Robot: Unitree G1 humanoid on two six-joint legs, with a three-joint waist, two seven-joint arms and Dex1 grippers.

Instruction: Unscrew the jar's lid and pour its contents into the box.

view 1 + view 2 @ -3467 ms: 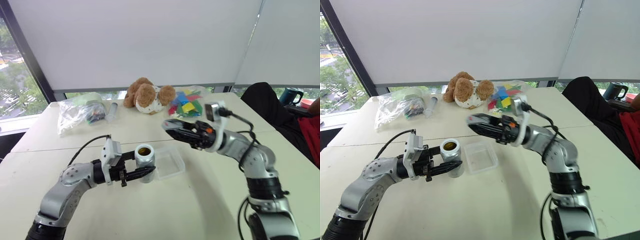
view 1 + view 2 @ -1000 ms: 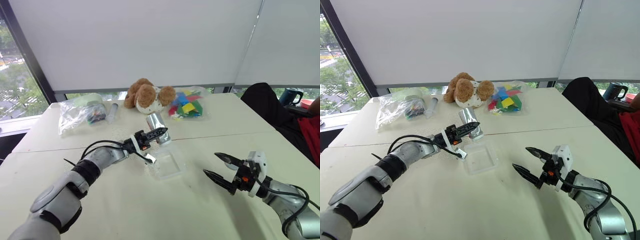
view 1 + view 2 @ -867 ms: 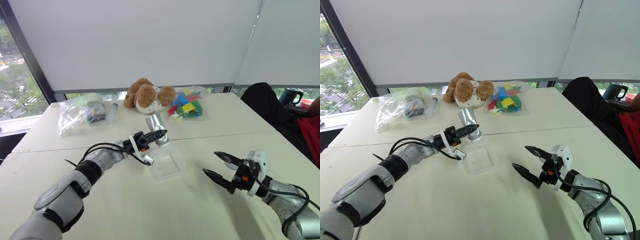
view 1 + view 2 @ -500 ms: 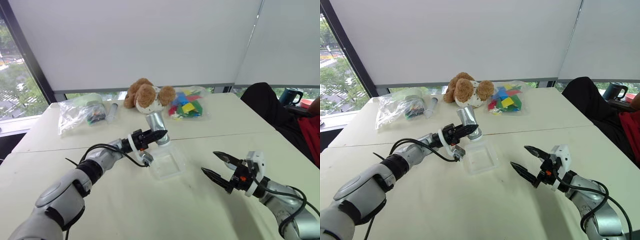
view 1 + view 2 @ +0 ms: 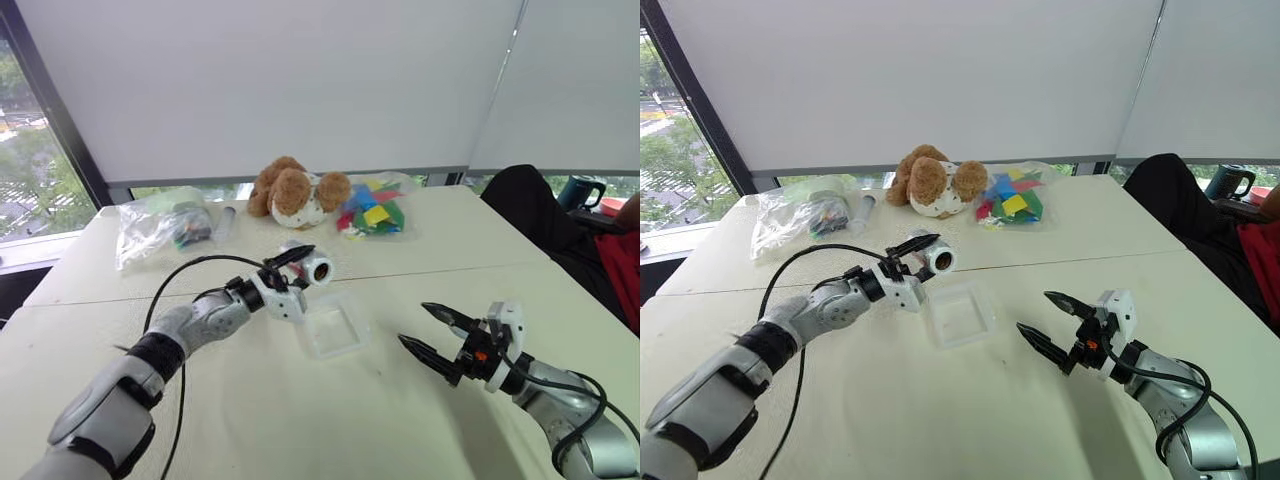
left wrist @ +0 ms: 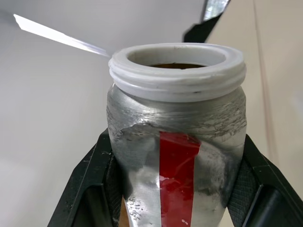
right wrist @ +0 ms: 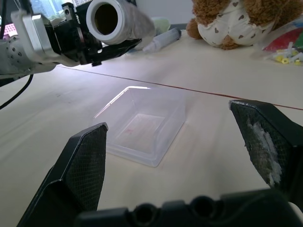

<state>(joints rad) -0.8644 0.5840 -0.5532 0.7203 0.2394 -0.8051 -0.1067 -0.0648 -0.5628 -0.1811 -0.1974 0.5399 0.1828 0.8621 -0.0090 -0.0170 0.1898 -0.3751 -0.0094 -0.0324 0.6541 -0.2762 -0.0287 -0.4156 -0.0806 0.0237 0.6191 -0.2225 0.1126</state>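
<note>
From the head camera: the left gripper is clamped on the jar, holding it tipped on its side in the air above the table, its open white mouth facing the right arm. The box, a clear tray, sits on the table just below and beside the jar, near the table's middle. The right gripper hovers over the table's right side, fingers spread wide, nothing in them. Along the far edge: a clear bag, a syringe, a teddy bear and a bag of coloured blocks.

Left wrist camera: the jar sits squeezed between both black fingers, red stripe facing the camera, lid off, white threaded rim bare.

Right wrist camera: its own fingers stand far apart, framing the box; the left gripper holds the jar above and behind the tray. The tray is empty.
</note>
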